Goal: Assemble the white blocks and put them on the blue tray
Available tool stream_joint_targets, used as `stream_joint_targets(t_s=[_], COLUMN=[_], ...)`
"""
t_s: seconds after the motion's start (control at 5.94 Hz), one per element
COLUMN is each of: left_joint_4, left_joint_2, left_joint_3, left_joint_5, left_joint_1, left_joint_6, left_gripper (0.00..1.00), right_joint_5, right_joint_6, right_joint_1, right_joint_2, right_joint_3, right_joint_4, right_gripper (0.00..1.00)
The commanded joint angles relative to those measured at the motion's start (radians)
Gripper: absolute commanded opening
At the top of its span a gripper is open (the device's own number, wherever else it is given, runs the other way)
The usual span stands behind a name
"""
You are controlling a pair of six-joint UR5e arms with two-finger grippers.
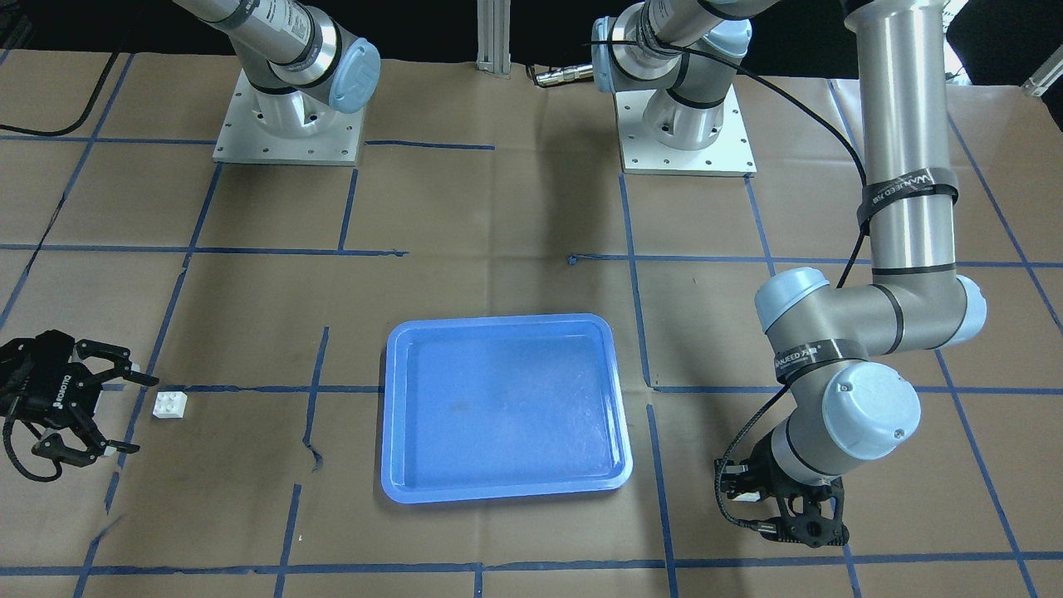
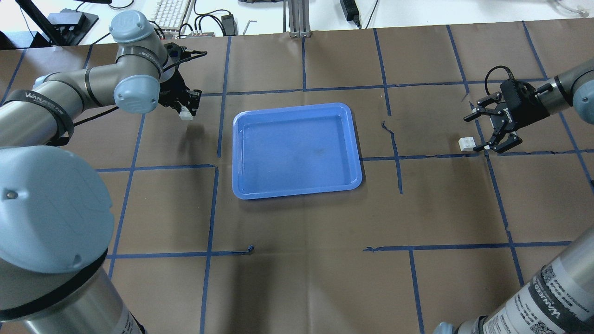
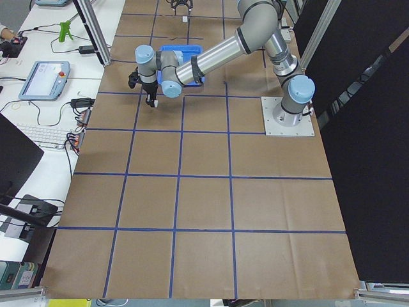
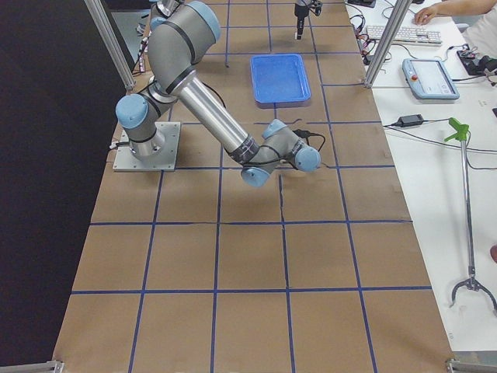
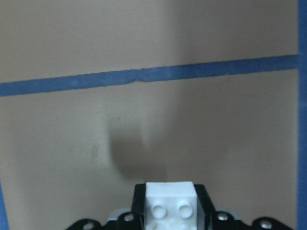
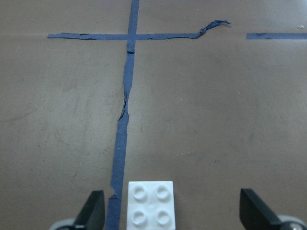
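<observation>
The blue tray (image 2: 297, 148) lies empty mid-table; it also shows in the front view (image 1: 502, 407). My left gripper (image 2: 188, 109) is shut on one white block (image 2: 186, 114) and holds it above the paper, left of the tray. The left wrist view shows that block (image 5: 170, 203) clamped between the fingers, studs facing the camera. My right gripper (image 2: 478, 134) is open, low over the table, far right of the tray. The other white block (image 2: 466, 144) lies studs up on the table just ahead of the open fingers, nearer one of them in the right wrist view (image 6: 150, 203).
Brown paper with a grid of blue tape covers the table. The two arm bases (image 1: 289, 124) (image 1: 685, 133) stand at the robot's side. A keyboard (image 2: 174, 11) and cables lie past the far edge. An operator's hand (image 4: 431, 12) shows at a side bench.
</observation>
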Motion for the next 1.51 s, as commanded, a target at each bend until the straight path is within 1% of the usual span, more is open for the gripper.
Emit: stream_joint_targets(t_s=[0.0, 0.17, 0.34, 0.5, 0.67, 0.84, 1.01, 1.18, 1.35], left_joint_4=[-0.002, 0.000, 0.001, 0.003, 0.009, 0.011, 0.017, 0.015, 0.018], left_joint_2=[0.082, 0.090, 0.086, 0.078, 0.063, 0.061, 0.051, 0.040, 0.020], left_joint_3=[-0.073, -0.081, -0.081, -0.082, -0.087, -0.098, -0.125, -0.127, -0.127], left_joint_5=[0.002, 0.004, 0.001, 0.004, -0.001, -0.004, -0.007, -0.008, -0.008], left_joint_1=[-0.123, -0.189, -0.247, -0.330, -0.377, -0.383, -0.383, -0.383, -0.386], left_joint_6=[0.217, 0.416, 0.597, 0.765, 0.877, 0.909, 0.906, 0.908, 0.906], left_gripper=[0.10, 0.08, 0.08, 0.08, 0.08, 0.08, 0.08, 0.09, 0.09], right_joint_5=[-0.002, -0.008, -0.042, -0.044, -0.059, -0.070, -0.070, -0.070, -0.070], right_joint_6=[-0.008, -0.008, -0.007, -0.007, -0.005, -0.005, -0.007, -0.007, -0.005], right_joint_1=[0.000, 0.000, 0.000, 0.000, 0.000, 0.000, 0.000, 0.000, 0.000], right_joint_2=[-0.005, -0.005, -0.005, -0.003, -0.003, -0.005, -0.005, -0.005, -0.006], right_joint_3=[0.012, 0.012, 0.015, 0.020, 0.018, 0.015, 0.015, 0.010, 0.006], right_joint_4=[-0.001, 0.002, 0.000, -0.001, -0.003, -0.006, -0.009, -0.010, -0.021], right_gripper=[1.00, 1.00, 0.98, 0.95, 0.83, 0.65, 0.55, 0.43, 0.33])
